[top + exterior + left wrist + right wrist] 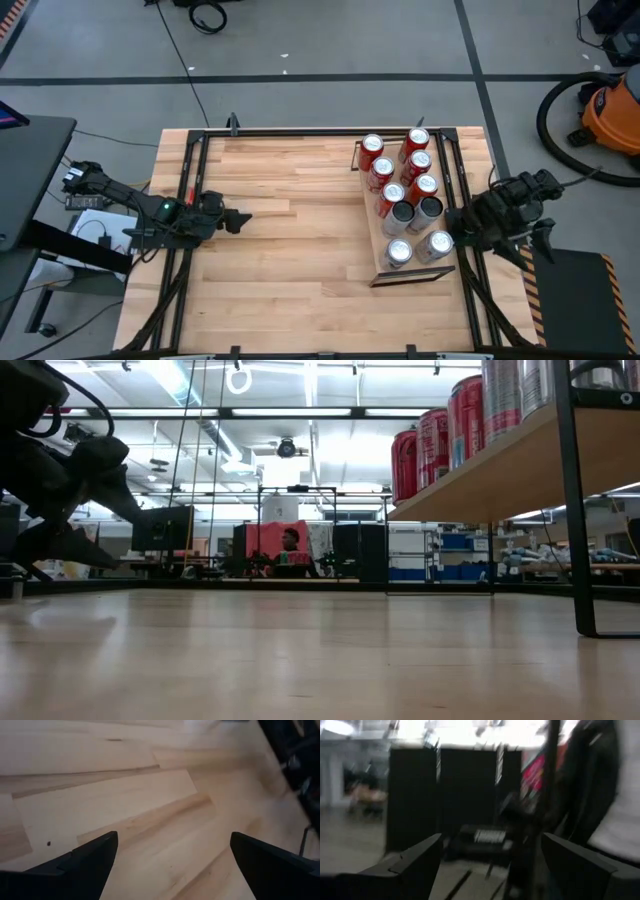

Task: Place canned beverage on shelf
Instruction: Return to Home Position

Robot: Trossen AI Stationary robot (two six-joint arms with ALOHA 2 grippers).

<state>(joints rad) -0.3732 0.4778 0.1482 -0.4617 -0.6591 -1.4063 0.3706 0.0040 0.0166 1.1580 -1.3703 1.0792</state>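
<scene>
cans (392,192) are all up on the shelf (380,232) as far as i can count: ten of them in two rows of five, red ones toward one short end and silvery pale ones toward the other. none are on the surface (300,250) and none are in either gripper. so imo the placing part is done and the step in hand is the wrap-up, parking the arms in their rest pose.

left gripper (173,836) is well apart from the shelf, over bare wood across the surface from it. its fingers are spread wide with nothing between them. right gripper (491,837) is on the opposite side of the shelf, off past its long edge, near it but not touching. its wrist view looks out into the room, and its fingers are spread too, empty.

next move, my guess: just tuck both arms into home without swinging toward the shelf. the right arm is the one to watch, since it's folded up close to the outer row of cans and a careless elbow there could tip one. the left arm has loads of room. no grasp needed that i can see, unless somebody minds the wider gap before the last pair of cans.
</scene>
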